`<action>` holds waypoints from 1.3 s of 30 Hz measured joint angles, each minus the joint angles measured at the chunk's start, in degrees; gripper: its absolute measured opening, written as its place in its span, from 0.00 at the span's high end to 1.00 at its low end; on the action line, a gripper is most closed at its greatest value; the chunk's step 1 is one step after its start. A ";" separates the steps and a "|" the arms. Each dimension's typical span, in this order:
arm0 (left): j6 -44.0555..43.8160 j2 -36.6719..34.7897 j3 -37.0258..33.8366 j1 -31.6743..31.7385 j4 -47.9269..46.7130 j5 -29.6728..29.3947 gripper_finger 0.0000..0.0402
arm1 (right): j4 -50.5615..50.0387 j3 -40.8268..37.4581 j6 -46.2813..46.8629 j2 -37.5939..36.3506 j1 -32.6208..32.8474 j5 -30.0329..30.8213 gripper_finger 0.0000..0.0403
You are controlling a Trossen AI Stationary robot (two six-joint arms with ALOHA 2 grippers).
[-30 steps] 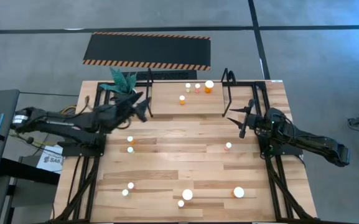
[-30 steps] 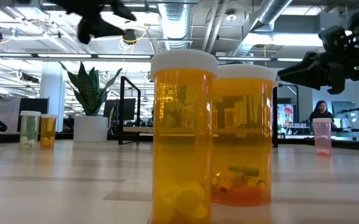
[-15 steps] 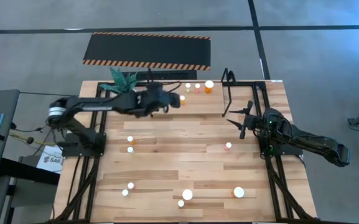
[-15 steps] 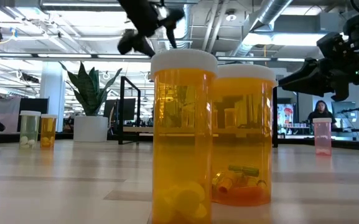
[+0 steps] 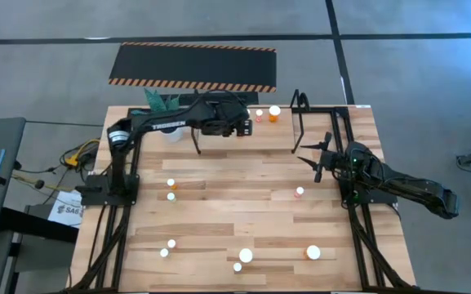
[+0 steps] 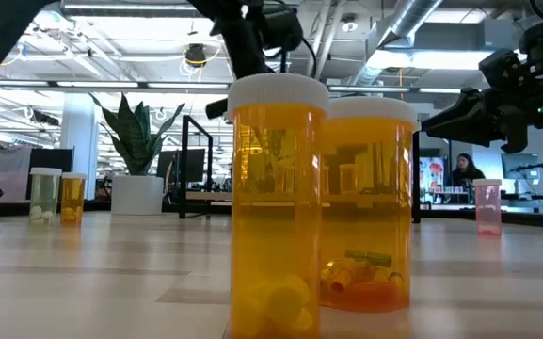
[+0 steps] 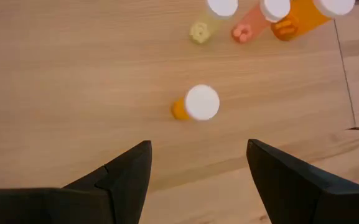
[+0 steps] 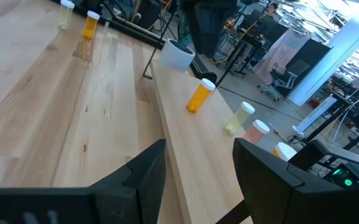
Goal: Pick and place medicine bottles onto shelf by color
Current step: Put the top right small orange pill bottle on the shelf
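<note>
Orange bottle [image 6: 272,207] holds (perhaps) tablets.

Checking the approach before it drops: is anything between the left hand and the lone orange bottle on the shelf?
Nothing visible. The left hand hangs open over the orange bottle, with only bare shelf wood between its fingers and the bottle. The other three bottles stand in a row apart from it, outside the path.
</note>
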 joint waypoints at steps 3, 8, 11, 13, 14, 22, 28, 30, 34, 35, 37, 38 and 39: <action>0.04 1.49 0.54 -0.01 1.13 -0.89 0.38 | -0.06 0.00 0.00 0.00 0.00 0.00 0.49; -0.02 2.93 0.50 -0.01 4.14 -2.96 0.37 | 0.25 -0.03 0.00 0.00 0.00 0.00 0.49; 0.18 4.24 0.49 0.07 6.46 -3.94 0.33 | 0.44 -0.07 0.00 -0.03 0.02 0.00 0.49; 0.20 4.88 0.47 0.16 6.37 -4.35 0.28 | 0.46 -0.07 0.00 0.03 0.00 0.02 0.49; 0.34 5.23 0.49 0.19 7.02 -4.49 0.26 | 0.48 -0.07 0.00 0.07 0.01 0.03 0.49; -0.05 6.26 0.47 0.43 8.02 -5.66 0.07 | 0.74 -0.13 0.00 0.04 0.02 0.07 0.49; -0.70 7.16 0.35 0.29 9.07 -5.97 0.01 | 0.83 -0.13 0.00 0.04 0.02 0.07 0.49; -0.68 7.12 0.07 0.13 9.18 -6.88 0.01 | 0.85 -0.13 0.00 0.04 0.02 0.07 0.49; -1.17 7.12 0.01 0.03 9.27 -8.35 0.05 | 0.87 -0.13 0.00 0.04 0.00 0.08 0.49; -1.22 7.12 0.01 0.03 9.23 -8.34 0.07 | 0.87 -0.13 0.00 0.04 0.00 0.07 0.49; -1.26 7.12 -0.01 0.03 9.08 -8.60 0.10 | 0.87 -0.13 0.00 0.04 0.00 0.09 0.49; -1.28 7.12 -0.01 0.03 9.21 -9.00 0.12 | 0.88 -0.13 0.00 0.04 0.02 0.08 0.49; -1.29 7.12 -0.01 0.03 9.27 -9.25 0.14 | 0.88 -0.13 0.00 0.04 0.00 0.09 0.49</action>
